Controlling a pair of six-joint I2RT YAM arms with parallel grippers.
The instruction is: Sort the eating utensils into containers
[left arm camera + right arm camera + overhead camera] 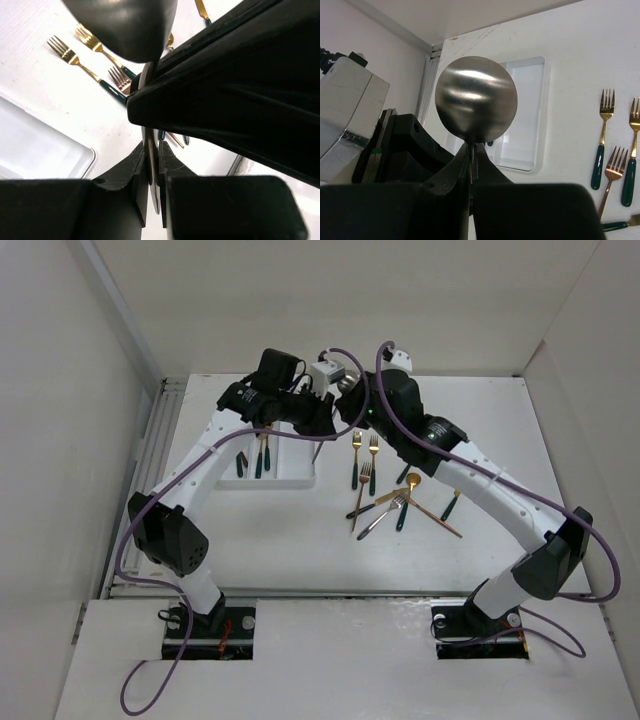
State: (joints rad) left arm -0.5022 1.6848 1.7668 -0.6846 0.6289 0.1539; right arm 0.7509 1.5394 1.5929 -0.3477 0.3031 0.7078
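- Top view, layout: left arm (pixel 215 455) and right arm (pixel 480 480) arch inward. Their wrists meet over the right end of the white rectangular plastic tray (pixel 290 468), at the far centre of the white table (pixel 490 410). The fingers cannot be made out in the black tangle there.
- Top view, edges: white enclosure walls (pixel 60 390) stand left, far and right. Bare table shows in front of the tray and at far right.
- Top view, utensils: two dark-handled utensils (pixel 262 455) lie in the tray's left part. Two gold forks with dark green handles (pixel 357 455) lie side by side just right of the tray. A crossed heap of utensils (pixel 400 502) lies nearer the right arm.
- Left wrist: left gripper (pixel 152 147) has its fingers almost together, pinching the thin edge-on handle of the silver round-bowled spoon (pixel 152 175). The right arm's black bulk crowds the upper right. The tray's corner is at lower left.
- Right wrist: right gripper (pixel 471 150) is clamped on the spoon's neck. The bowl is upright, polished and facing the camera, with the tray behind it.
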